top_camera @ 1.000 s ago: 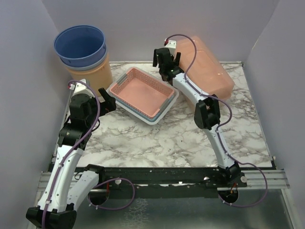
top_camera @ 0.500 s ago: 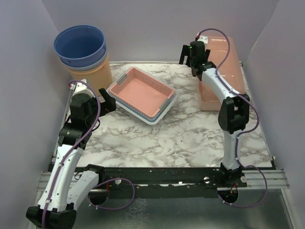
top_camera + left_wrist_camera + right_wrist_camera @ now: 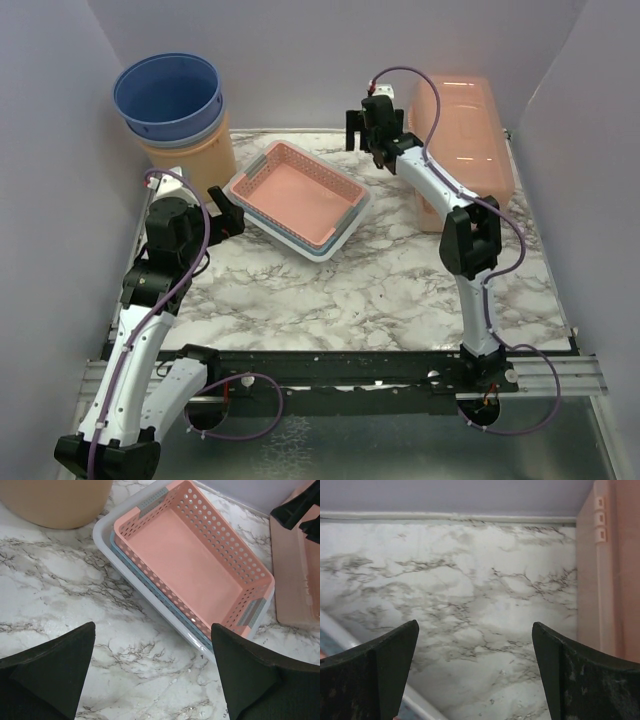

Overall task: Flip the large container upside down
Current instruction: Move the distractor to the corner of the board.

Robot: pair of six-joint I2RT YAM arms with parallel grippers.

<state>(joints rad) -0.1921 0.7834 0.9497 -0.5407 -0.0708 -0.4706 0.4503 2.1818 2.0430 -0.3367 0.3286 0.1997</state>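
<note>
I found no text, label, brand, number or sign that I could read in any of my views. The only candidate was a faint pale marking on the large container [image 3: 292, 575], seen from my left wrist camera, and it was too blurred for me to tell whether it was lettering at all.
</note>
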